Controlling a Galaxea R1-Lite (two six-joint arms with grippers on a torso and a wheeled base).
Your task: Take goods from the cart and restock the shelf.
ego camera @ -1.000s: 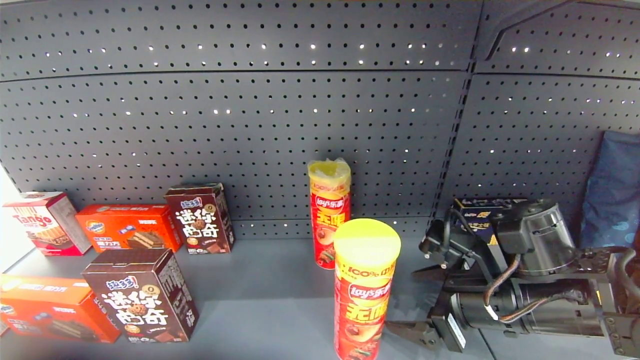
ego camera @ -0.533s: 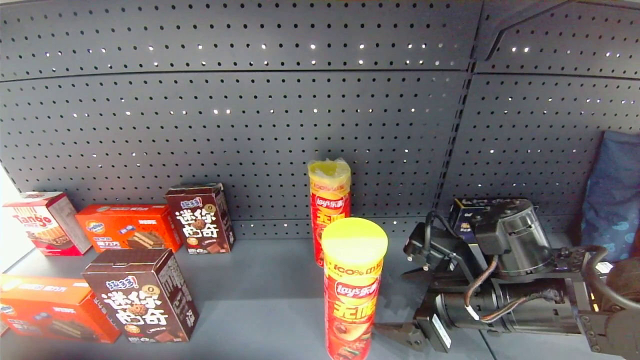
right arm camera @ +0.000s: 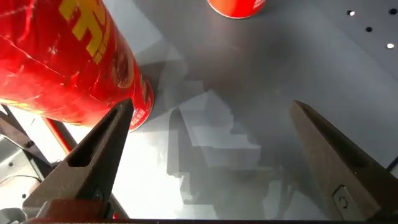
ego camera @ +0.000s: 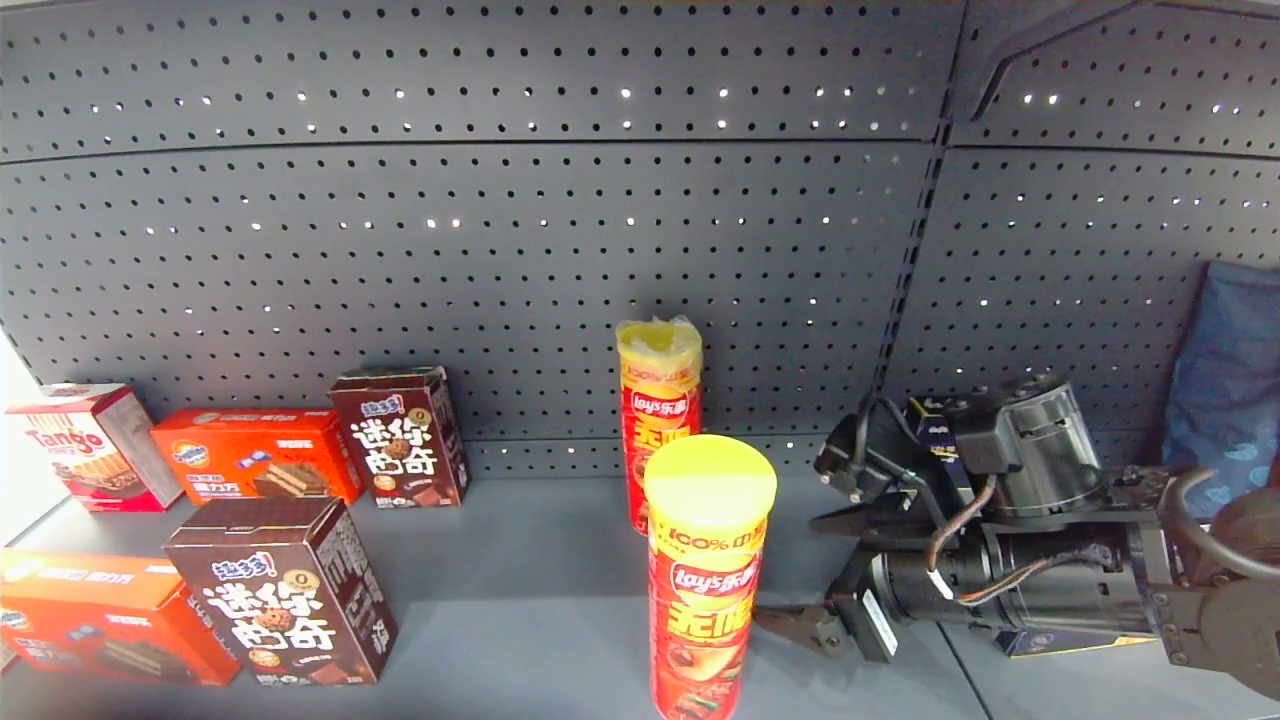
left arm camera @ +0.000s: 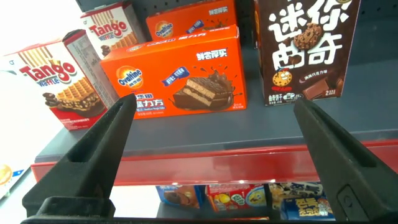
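Two red chip cans with yellow lids stand on the grey shelf (ego camera: 520,560). The back can (ego camera: 658,420) is near the pegboard, and the front can (ego camera: 708,590) is near the shelf's front edge. My right gripper (ego camera: 800,570) is open just right of the front can, which is beyond the jaws and not between them. In the right wrist view the front can (right arm camera: 68,62) stands by one fingertip (right arm camera: 118,124) of the open gripper (right arm camera: 211,155), and the back can's base (right arm camera: 236,5) is farther off. My left gripper (left arm camera: 211,162) is open, holds nothing and faces the shelf's left end.
Snack boxes fill the shelf's left part: dark brown cookie boxes (ego camera: 285,590) (ego camera: 402,435), orange boxes (ego camera: 255,455) (ego camera: 100,615) and a wafer box (ego camera: 90,445). A dark box (ego camera: 935,420) and a blue bag (ego camera: 1230,380) sit behind the right arm. More goods (left arm camera: 242,196) lie below the red shelf edge.
The front can has shifted a little to the left and the right arm followed. The right gripper has then shifted slightly and stays open beside the can.
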